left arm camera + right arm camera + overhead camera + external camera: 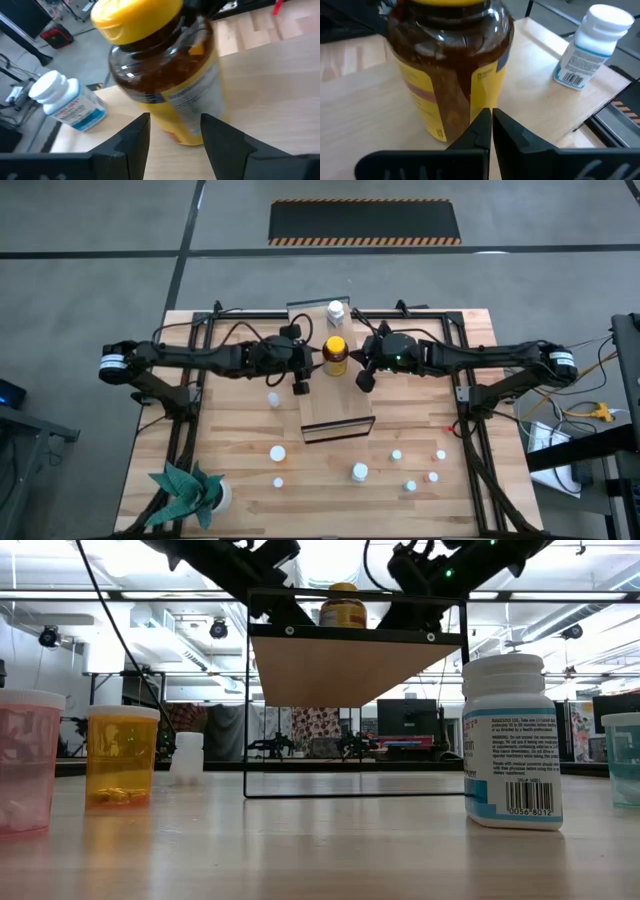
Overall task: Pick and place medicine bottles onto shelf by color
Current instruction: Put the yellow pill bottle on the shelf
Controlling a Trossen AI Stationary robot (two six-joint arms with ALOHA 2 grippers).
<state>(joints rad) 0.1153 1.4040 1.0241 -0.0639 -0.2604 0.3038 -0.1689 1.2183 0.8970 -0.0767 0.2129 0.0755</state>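
With my left pincer (171, 131) parted around the base of the amber bottle (336, 354) standing on the shelf (338, 418), and my right pincer (491, 131) clenched empty beside it, I judge placement done; withdrawal comes next.

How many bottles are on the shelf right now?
2: the amber bottle mid-shelf between both grippers, and a white bottle at the shelf's far end. None appear hidden.

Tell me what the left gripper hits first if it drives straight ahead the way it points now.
Most likely the amber bottle: it stands on the shelf right ahead of the open left gripper.
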